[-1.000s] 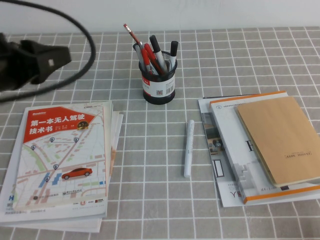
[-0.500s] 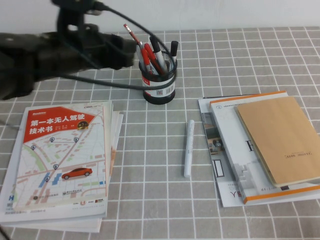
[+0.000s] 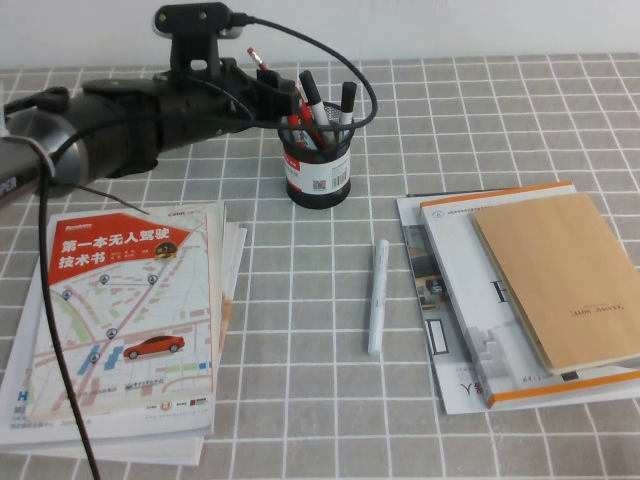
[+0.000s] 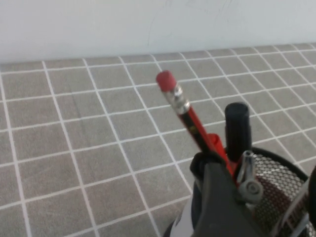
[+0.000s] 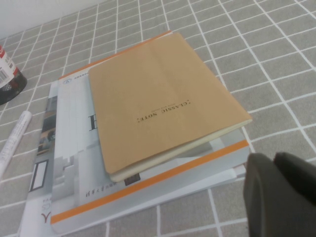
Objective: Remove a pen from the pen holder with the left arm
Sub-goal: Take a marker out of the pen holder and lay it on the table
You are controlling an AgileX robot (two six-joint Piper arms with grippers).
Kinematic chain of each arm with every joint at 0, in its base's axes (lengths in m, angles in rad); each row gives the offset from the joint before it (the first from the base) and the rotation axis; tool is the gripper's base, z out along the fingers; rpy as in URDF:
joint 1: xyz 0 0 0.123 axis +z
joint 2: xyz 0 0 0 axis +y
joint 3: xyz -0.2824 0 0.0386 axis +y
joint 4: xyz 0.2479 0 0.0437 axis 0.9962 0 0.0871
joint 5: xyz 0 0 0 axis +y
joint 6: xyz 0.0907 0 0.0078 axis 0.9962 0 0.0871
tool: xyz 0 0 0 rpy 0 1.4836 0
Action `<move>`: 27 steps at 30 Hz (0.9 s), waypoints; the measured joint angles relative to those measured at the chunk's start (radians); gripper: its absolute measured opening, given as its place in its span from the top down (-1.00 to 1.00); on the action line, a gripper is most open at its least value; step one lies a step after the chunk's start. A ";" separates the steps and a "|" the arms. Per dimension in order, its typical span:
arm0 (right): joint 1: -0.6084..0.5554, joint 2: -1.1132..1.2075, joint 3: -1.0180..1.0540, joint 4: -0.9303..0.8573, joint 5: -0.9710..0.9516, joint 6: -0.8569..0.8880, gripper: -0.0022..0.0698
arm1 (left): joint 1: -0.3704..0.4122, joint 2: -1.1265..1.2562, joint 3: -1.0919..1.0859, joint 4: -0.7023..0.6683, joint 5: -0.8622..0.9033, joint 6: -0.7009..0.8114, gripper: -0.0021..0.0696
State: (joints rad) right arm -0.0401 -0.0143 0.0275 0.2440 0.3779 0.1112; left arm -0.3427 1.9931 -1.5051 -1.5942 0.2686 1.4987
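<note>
With the left gripper (image 3: 285, 101) spread wide and empty at the rim of the pen holder (image 3: 318, 172), its pens ungrasped. With the right gripper (image 5: 279, 192) closed on nothing beside the notebook (image 5: 163, 98). Seemingly crowded against the red pencil (image 4: 183, 109): could pinch two pens or tip the holder if closed off-centre.

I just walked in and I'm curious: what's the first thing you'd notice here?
The black left claw, open, hovers at the pen holder near the back, right by a tall red pencil. The right claw hangs near the brown notebook on the right.
</note>
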 joint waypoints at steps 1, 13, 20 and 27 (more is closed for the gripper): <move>0.000 0.000 0.000 0.000 0.000 0.000 0.97 | 0.000 0.007 -0.003 0.000 0.000 0.004 0.05; 0.000 0.000 0.000 0.000 0.000 0.000 0.97 | 0.000 0.067 -0.008 -0.112 0.000 0.144 0.05; 0.000 0.000 0.000 0.000 0.000 0.000 0.97 | 0.000 0.074 -0.008 -0.122 0.000 0.157 0.42; 0.000 0.000 0.000 0.000 0.000 0.000 0.97 | -0.002 0.074 -0.008 -0.124 0.003 0.174 0.80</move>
State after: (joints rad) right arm -0.0401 -0.0143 0.0275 0.2440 0.3779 0.1112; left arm -0.3443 2.0675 -1.5133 -1.7184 0.2713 1.6722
